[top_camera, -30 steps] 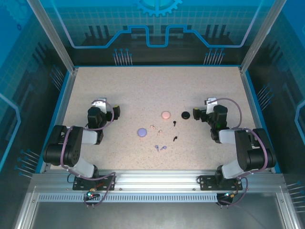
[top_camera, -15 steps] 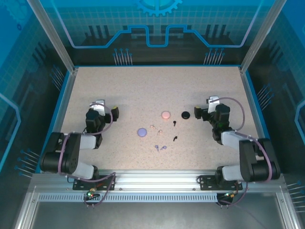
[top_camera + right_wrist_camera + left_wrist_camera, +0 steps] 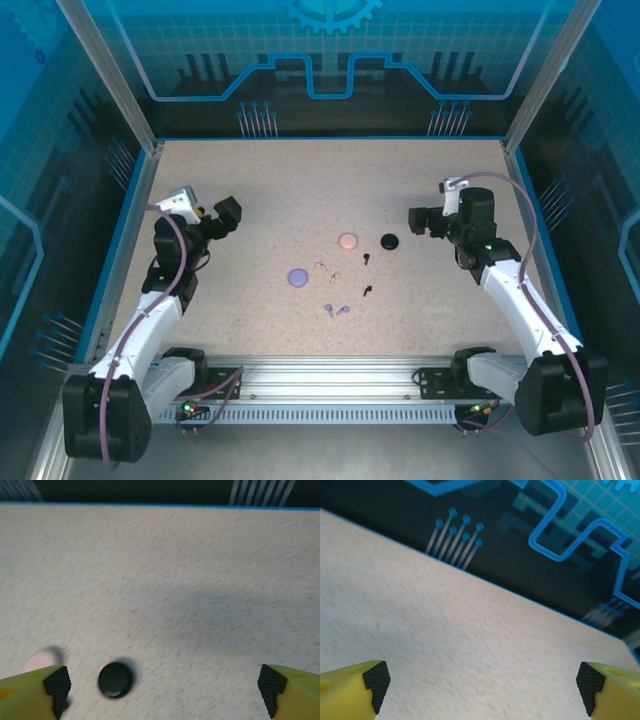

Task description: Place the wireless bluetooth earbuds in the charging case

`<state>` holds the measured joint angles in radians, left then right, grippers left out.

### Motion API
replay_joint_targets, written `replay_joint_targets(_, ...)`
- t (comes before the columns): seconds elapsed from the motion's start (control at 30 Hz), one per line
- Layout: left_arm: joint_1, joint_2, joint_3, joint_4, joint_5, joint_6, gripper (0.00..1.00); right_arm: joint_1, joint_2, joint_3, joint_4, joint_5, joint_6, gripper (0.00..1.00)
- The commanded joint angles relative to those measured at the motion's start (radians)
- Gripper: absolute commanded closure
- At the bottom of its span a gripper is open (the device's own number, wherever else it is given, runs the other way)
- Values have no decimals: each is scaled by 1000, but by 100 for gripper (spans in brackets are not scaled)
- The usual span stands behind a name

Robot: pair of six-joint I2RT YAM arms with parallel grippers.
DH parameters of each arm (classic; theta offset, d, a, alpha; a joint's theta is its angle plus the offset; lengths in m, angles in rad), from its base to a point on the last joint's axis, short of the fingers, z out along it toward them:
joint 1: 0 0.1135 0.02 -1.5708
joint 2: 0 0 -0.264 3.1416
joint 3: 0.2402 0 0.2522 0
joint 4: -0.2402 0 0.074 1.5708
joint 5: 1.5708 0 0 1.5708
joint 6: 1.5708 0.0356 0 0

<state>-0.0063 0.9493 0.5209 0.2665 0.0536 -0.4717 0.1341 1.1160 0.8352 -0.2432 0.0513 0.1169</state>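
Left gripper, right gripper wide open, empty. We judge pickup not yet begun; next, descend precisely on tiny black earbud.

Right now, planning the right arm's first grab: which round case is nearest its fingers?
The black case; the pink case and purple case lie farther from the right fingers.

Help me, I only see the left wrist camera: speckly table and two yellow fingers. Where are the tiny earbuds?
Observer: Mid-table, right of your left gripper: loose tiny stemmed black earbuds, pale pink earbuds and purple earbuds.
Operator: How many cases?
Observer: Three near them: a round purple case, a round pale pink case, a round black case.
Operator: What's the other arm doing?
Observer: The right gripper is open, holding nothing, pointed at the round black case.
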Motion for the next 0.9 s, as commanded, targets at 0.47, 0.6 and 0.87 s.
replay_joint_targets(0.47, 0, -147, -72, -294, 321, -307, 1, 250, 600, 530, -559, -28, -485, 0)
replay_joint_targets(0.6, -1, -147, -76, -294, 320, -310, 1, 206, 681, 577, -571, -80, -572, 0)
replay_joint_targets(0.87, -4, -142, -86, -287, 309, -316, 1, 177, 864, 702, -648, -84, -659, 0)
